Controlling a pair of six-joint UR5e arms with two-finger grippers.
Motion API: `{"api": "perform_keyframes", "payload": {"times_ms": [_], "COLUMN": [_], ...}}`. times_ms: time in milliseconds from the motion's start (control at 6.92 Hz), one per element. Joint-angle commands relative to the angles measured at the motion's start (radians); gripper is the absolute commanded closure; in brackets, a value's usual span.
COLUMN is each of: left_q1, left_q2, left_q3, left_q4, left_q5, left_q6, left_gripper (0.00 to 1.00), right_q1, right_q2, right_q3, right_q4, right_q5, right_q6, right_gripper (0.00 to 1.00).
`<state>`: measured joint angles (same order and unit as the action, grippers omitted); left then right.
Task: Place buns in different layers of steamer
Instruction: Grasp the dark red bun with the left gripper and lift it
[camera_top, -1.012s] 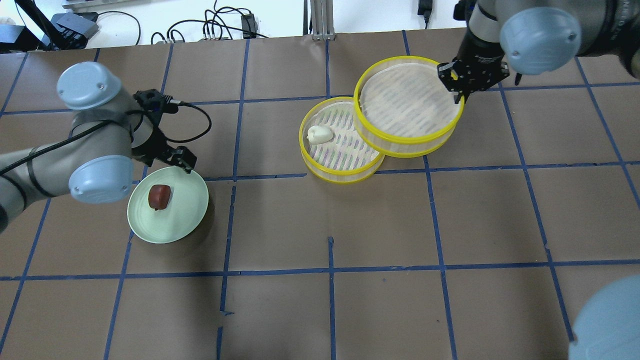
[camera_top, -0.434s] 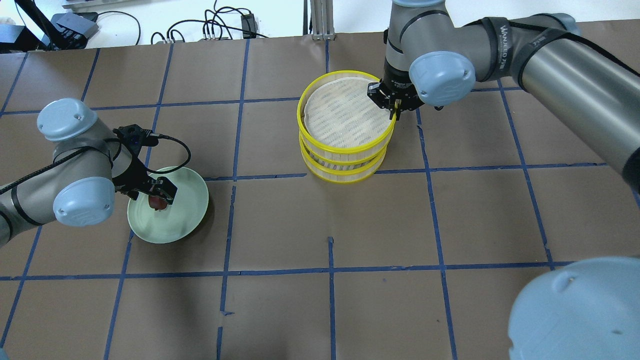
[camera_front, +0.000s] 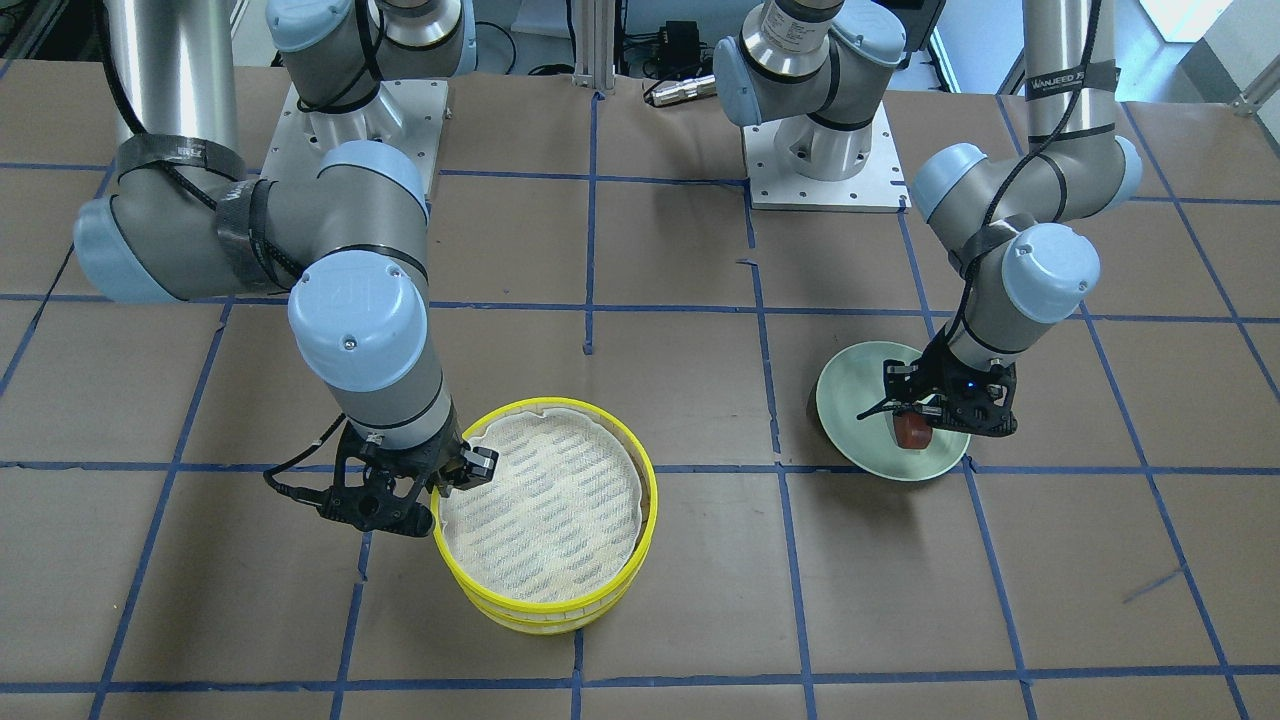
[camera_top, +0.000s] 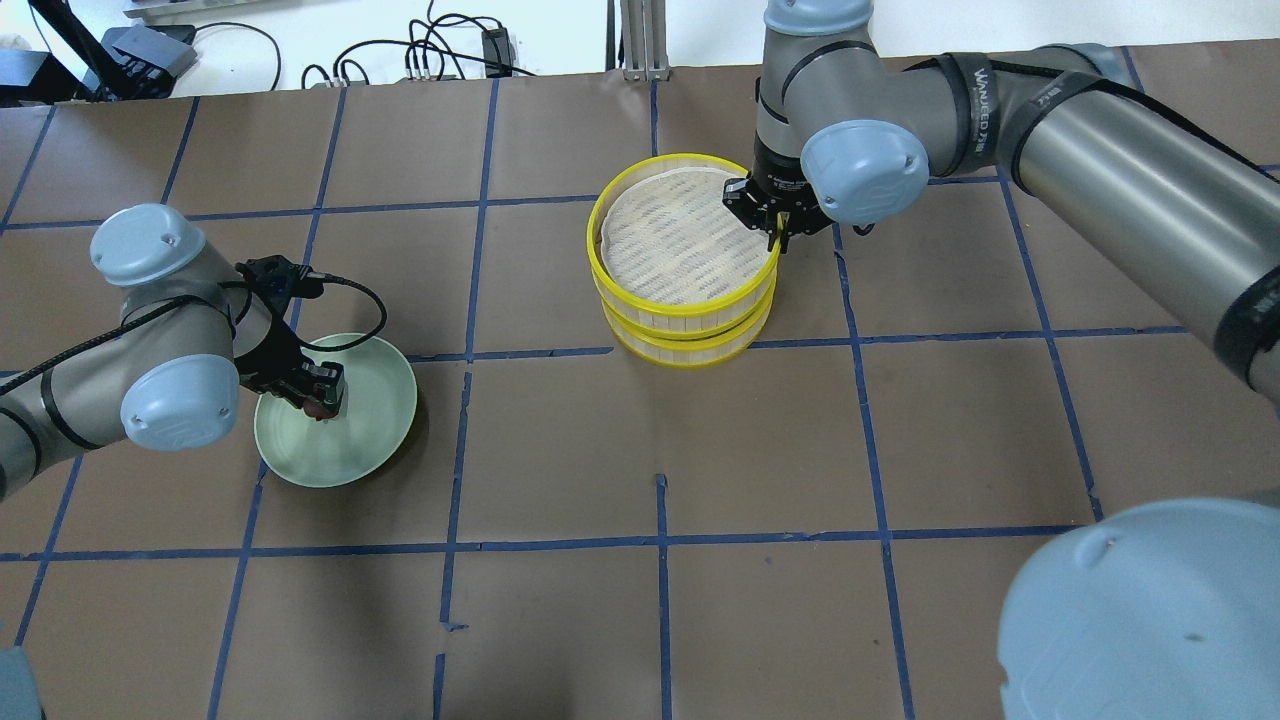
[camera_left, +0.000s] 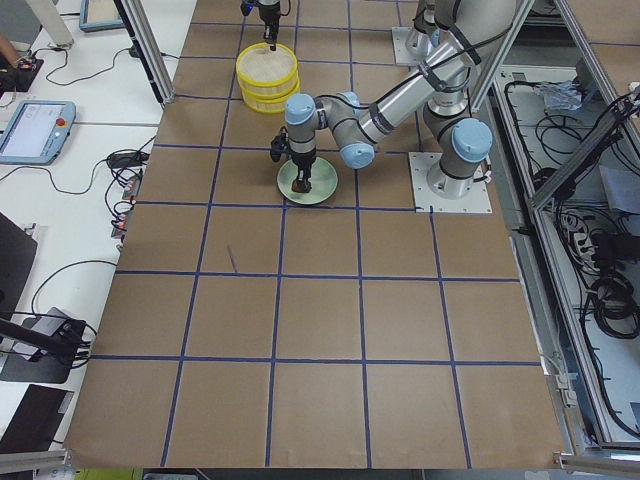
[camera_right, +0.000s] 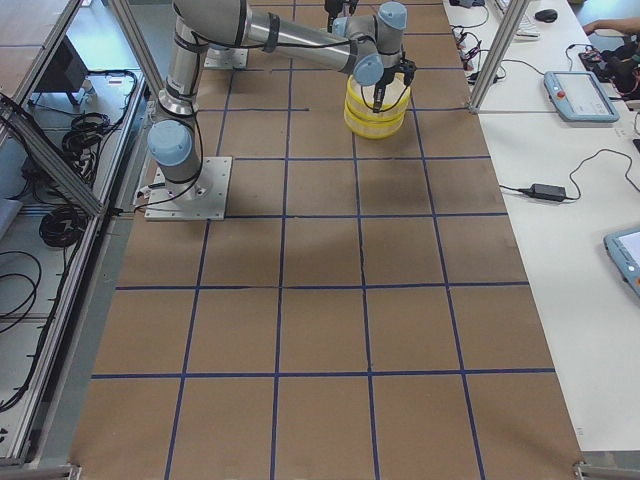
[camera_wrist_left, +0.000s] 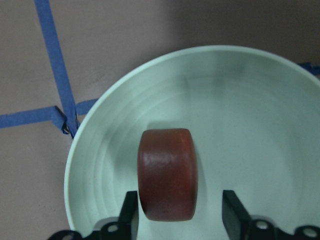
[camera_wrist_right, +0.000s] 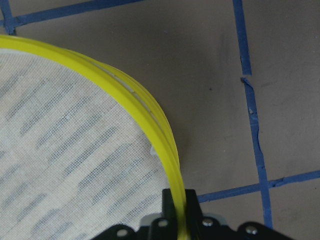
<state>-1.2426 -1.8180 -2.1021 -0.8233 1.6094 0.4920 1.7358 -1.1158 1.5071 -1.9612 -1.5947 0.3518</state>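
The steamer's two yellow-rimmed layers stand stacked. The top layer (camera_top: 680, 235) sits over the lower layer (camera_top: 690, 348), a little off-centre, and its cloth liner is bare. My right gripper (camera_top: 775, 228) is shut on the top layer's rim (camera_wrist_right: 150, 112) at its right side. The white bun is hidden under the top layer. The dark reddish-brown bun (camera_wrist_left: 167, 180) lies on the pale green plate (camera_top: 370, 400). My left gripper (camera_top: 322, 392) is low over the plate, open, with its fingers (camera_wrist_left: 129, 215) on either side of the bun and a gap on one side.
The table is brown paper with a grid of blue tape lines (camera_top: 660, 545). The plate is at the left and the steamer (camera_front: 545, 600) is at the back centre. Cables (camera_top: 440, 55) lie beyond the table's far edge. My right arm's elbow (camera_top: 1140, 610) fills the lower right corner of the overhead view.
My right gripper has carried the top layer leftwards onto the lower layer, covering the white bun. My left gripper has come down over the plate and now straddles the brown bun.
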Motion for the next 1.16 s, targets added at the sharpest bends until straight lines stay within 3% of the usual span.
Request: {"api": "perform_keyframes", "payload": {"times_ms": [0, 289, 578, 723, 867, 1012], "left_q1": [-0.023, -0.114, -0.246, -0.309, -0.345, -0.348], "left_q2": [0.023, 0.061, 0.083, 0.082, 0.075, 0.075], "left_q3": [0.054, 0.175, 0.299, 0.336, 0.352, 0.355], "left_q4": [0.004, -0.098, -0.225, -0.231, -0.228, -0.214], "left_q5": [-0.005, 0.004, -0.011, -0.031, -0.063, -0.171], "left_q6": [-0.001, -0.057, -0.281, -0.385, -0.492, -0.554], "left_gripper": [0.82, 0.83, 0.83, 0.83, 0.83, 0.83], "right_q1": [0.004, 0.004, 0.002, 0.001, -0.001, -0.001], "right_q2": [0.004, 0.005, 0.005, 0.007, 0.005, 0.005], "right_q3": [0.004, 0.007, 0.005, 0.005, 0.007, 0.007], "right_q4": [-0.001, -0.001, -0.002, -0.002, -0.002, -0.002], "right_q5": [-0.002, -0.002, -0.008, -0.011, -0.013, -0.011], "right_q6": [-0.013, -0.014, -0.017, -0.019, -0.019, -0.017], "right_gripper": [0.92, 0.91, 0.91, 0.91, 0.91, 0.9]}}
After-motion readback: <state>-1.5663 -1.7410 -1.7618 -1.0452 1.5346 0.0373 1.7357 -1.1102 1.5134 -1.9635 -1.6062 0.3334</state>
